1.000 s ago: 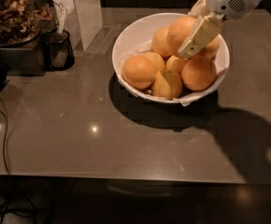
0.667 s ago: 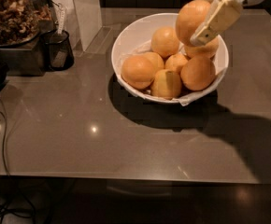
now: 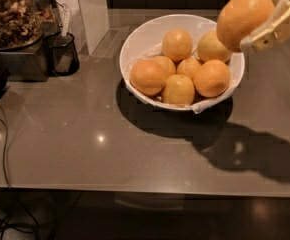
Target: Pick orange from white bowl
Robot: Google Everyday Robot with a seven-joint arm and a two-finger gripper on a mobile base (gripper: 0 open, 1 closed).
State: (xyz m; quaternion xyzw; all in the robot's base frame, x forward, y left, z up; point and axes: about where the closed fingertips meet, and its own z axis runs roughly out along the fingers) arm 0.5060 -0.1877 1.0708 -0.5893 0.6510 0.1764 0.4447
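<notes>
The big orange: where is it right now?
The orange is at the camera view's upper right, held in the claw, over the white bowl's right rim.

Jaws with orange (image 3: 244, 20) hang above right rim of white bowl (image 3: 136, 40).

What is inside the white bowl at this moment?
The wide glossy white bowl holds about seven smaller oranges on a thin white liner; its bottom is covered. The claw, upper right above the rim, grips the round deep-orange orange.
</notes>
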